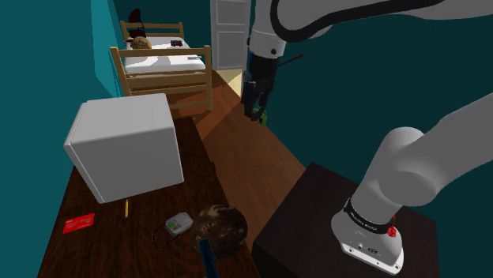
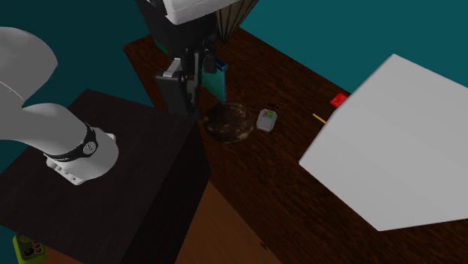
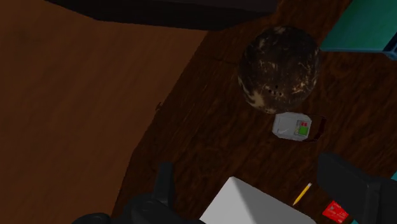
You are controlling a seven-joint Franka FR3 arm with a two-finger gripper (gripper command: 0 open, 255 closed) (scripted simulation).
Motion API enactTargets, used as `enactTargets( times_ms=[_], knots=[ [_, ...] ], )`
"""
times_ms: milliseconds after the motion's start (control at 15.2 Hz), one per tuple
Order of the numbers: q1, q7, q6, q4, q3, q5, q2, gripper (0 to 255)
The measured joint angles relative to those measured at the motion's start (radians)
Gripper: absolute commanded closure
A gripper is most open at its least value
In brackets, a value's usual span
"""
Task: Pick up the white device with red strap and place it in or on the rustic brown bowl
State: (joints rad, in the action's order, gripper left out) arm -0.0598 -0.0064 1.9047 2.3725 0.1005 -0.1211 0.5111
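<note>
**While the gripper is hanging up high, the device is lying by the bowl**

As the shoulder view is looking down, one white device (image 1: 179, 223) is lying on the dark table (image 1: 118, 253), just beside one brown bowl (image 1: 223, 229). One pencil (image 1: 126, 208), one red card (image 1: 79, 223) and one big white box (image 1: 126, 146) are sitting there too. The gripper (image 1: 254, 113) is hanging well apart from them.

In the second exterior view, the gripper is hiding part of one teal thing (image 2: 217, 81).

In the wrist view, the two fingers (image 3: 164, 184) are standing wide apart, holding nothing. The device's red strap (image 3: 322, 127) is hard to make out, and one finger is cutting off the red card.
</note>
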Motion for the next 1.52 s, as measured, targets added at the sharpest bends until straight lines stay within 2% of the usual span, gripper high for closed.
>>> enactTargets(
  times_ms=[660,1122,1518],
  knots=[
    [-0.065,-0.084,0.205,-0.11,0.081,0.036,-0.353,0],
    [-0.113,-0.109,0.295,-0.241,0.133,0.109,-0.607,0],
    [-0.167,-0.126,0.324,-0.397,0.157,0.194,-0.825,0]
  ],
)
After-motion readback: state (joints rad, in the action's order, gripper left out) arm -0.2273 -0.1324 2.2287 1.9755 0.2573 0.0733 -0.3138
